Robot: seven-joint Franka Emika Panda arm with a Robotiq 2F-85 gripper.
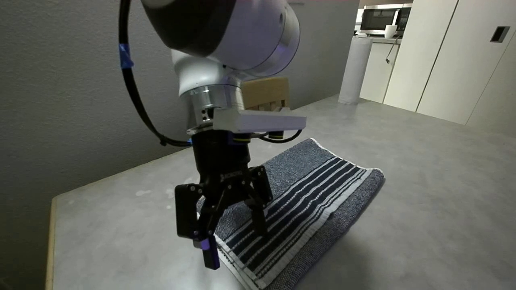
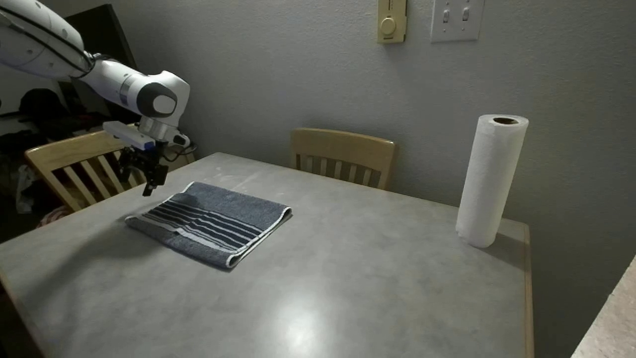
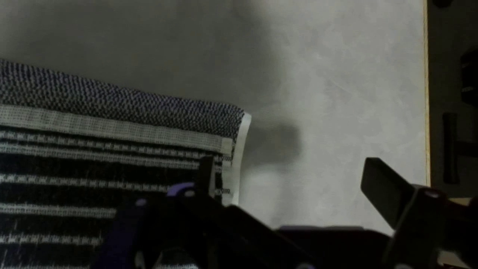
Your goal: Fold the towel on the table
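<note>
Nearest us in an exterior view, the Franka Panda arm and its Robotiq gripper stand in the way of part of the striped blue-grey terry towel. We see the gripper's fingers spread well apart: in the wrist view, one is over the striped end, the other over the light grey tabletop. The towel, doubled over, lies on this tabletop toward the arm's end; its long axis seems to follow the stripes, roughly along the wall. Farther on, we find a slatted wooden chair at the wall side and another wooden chair behind the gripper; a paper-towel roll stands on end, well apart from the towel. The wall bears a beige dial panel and a double light-switch plate. Farthest off, a white cup stands before a microwave, near tall pale cabinet doors.
</note>
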